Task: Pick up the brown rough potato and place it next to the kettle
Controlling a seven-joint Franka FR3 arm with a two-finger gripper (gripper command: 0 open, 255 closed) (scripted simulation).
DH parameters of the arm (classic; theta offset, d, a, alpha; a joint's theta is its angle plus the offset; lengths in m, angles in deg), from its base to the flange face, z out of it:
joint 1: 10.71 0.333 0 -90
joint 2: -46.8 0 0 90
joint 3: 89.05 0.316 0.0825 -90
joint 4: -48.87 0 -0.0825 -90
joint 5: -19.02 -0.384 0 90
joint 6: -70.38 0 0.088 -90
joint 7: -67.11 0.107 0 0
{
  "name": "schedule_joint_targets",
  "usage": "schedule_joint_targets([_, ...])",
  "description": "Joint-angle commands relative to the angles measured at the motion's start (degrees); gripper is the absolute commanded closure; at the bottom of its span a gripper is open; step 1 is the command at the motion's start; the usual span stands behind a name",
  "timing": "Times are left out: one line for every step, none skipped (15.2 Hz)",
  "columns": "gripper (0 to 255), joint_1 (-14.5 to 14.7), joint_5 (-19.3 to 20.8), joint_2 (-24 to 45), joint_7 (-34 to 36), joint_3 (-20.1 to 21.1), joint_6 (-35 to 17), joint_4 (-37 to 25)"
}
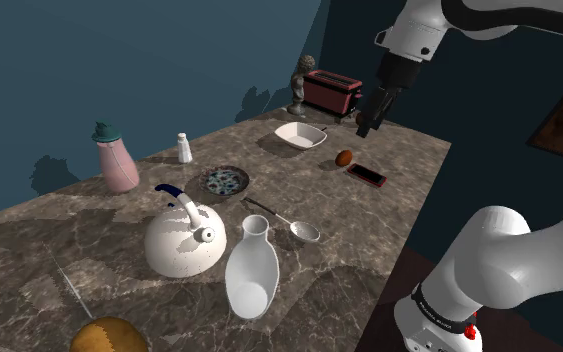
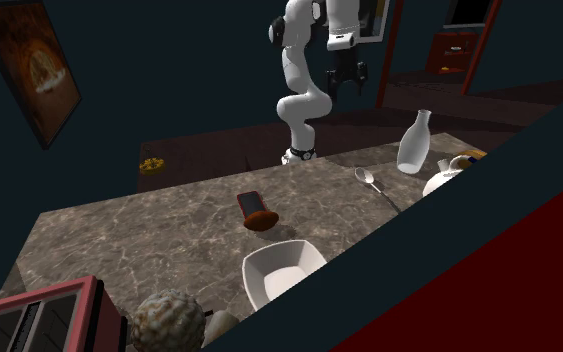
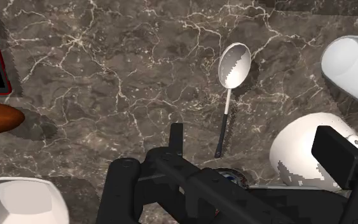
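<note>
We count one of each. Gripper [image 1: 367, 125]: above the counter, well apart from the kettle [image 1: 184, 242], fingers spread, holding nothing. Vase [image 1: 252, 270]: just beside the kettle. Dish [image 1: 301, 136]: far from the kettle. Spoon [image 1: 289, 219]: near the kettle. Phone [image 1: 367, 176] and brown potato [image 1: 344, 157]: well apart from the kettle, beyond the spoon.

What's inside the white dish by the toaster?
Nothing: the white dish looks empty, with its bare white bottom showing. Its near wall hides a thin strip of that bottom, and it covers the counter beneath.
</note>
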Motion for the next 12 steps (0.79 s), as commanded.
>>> schedule_joint_targets([0, 0.00, 0.00, 0.00, 0.00, 0.00, 0.00, 0.00])
schedule_joint_targets([0, -0.65, 0.18, 1.31, 0.68, -0.19, -1.55, 0.25])
schedule_joint_targets([0, -1.29, 0.35, 2.65, 1.37, -0.39, -3.08, 0.46])
schedule_joint_targets([0, -1.92, 0.52, 4.02, 2.06, -0.61, -4.58, 0.61])
schedule_joint_targets([0, -2.55, 0.69, 5.41, 2.75, -0.84, -6.07, 0.72])
schedule_joint_targets([0, -3.18, 0.85, 6.82, 3.44, -1.08, -7.53, 0.79])
schedule_joint_targets([0, -3.79, 1.01, 8.26, 4.14, -1.34, -8.96, 0.80])
schedule_joint_targets([0, -4.40, 1.15, 9.71, 4.83, -1.60, -10.37, 0.78])
schedule_joint_targets([0, -5.00, 1.30, 11.18, 5.53, -1.88, -11.76, 0.71])
schedule_joint_targets([0, -5.58, 1.44, 12.67, 6.22, -2.19, -13.11, 0.60])
schedule_joint_targets([0, -6.15, 1.56, 14.16, 6.92, -2.50, -14.44, 0.45])
schedule_joint_targets([0, -6.71, 1.69, 15.67, 7.61, -2.83, -15.74, 0.26])
